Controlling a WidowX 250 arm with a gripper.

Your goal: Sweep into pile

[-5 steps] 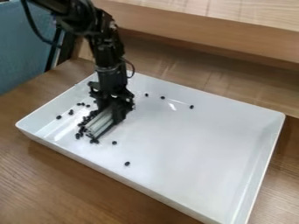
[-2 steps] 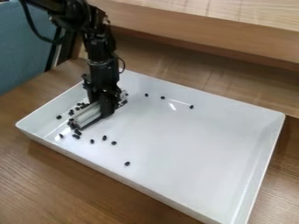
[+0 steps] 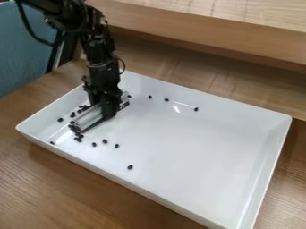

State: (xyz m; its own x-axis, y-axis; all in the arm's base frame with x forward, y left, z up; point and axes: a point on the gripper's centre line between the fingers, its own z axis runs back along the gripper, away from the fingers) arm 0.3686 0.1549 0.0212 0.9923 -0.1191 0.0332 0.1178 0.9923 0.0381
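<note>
Since one second ago, we see that the gripper and its pale bar have shifted toward the view's left. Nearest us in the white tray, one black pellet lies alone. Beyond it, we find three scattered pellets, then a dark cluster beside the bar, the jaws clamped around it. Farther back sit three more pellets.

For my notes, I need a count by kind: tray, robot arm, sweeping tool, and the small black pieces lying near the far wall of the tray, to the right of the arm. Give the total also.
Tray: 1
Robot arm: 1
Sweeping tool: 1
Black pieces: 3
Total: 6
</note>
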